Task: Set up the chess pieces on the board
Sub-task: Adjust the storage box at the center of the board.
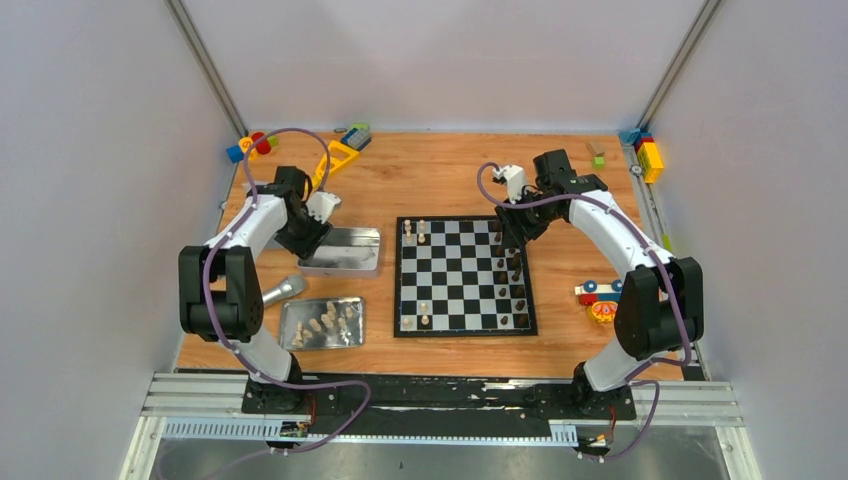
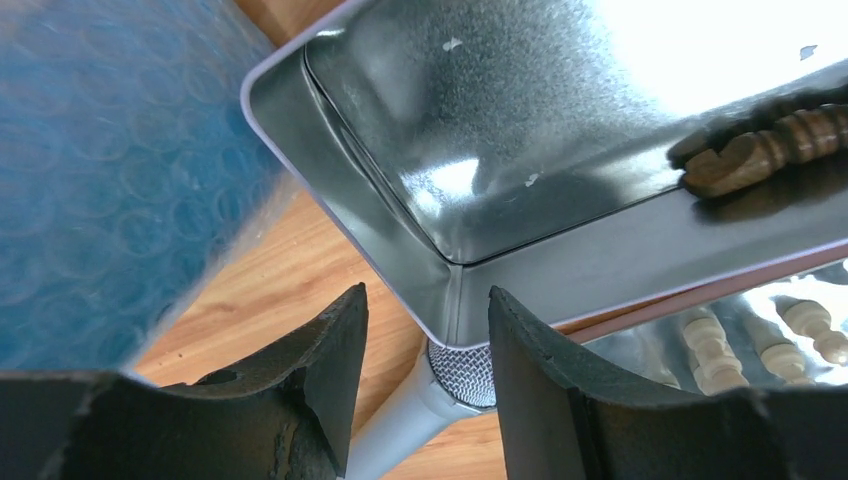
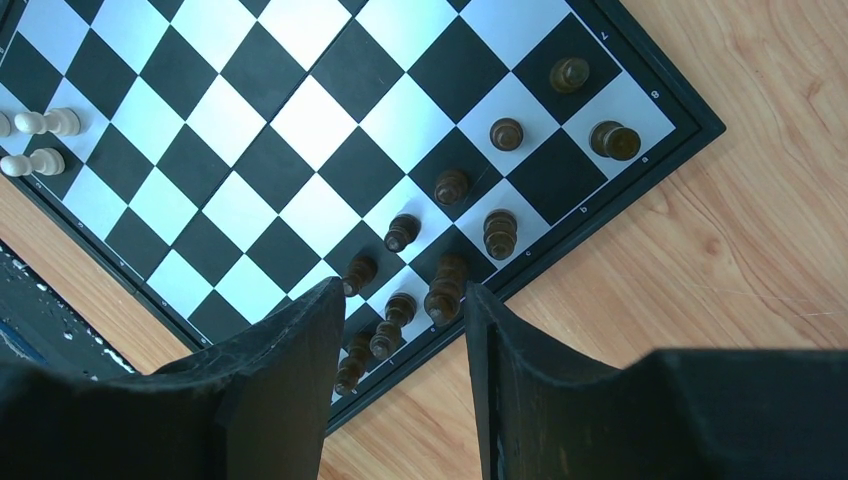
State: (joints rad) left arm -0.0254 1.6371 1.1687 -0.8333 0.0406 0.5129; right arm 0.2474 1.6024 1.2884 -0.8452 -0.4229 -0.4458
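- Chess pieces (image 3: 500,232), the dark ones, partly stand along the right edge of the board (image 3: 300,130); cream ones (image 1: 322,322) lie in the near tray (image 1: 290,338)
- One dark piece (image 2: 760,150) lies on its side in the far tin (image 2: 350,190), ahead and right of the left gripper (image 2: 425,300), long axis across the view; the left arm is nearer
- Left fingers stand partly apart, holding nothing
- The right gripper (image 3: 400,290) hovers over the dark rows, jaws partly apart, apparently gripping nothing
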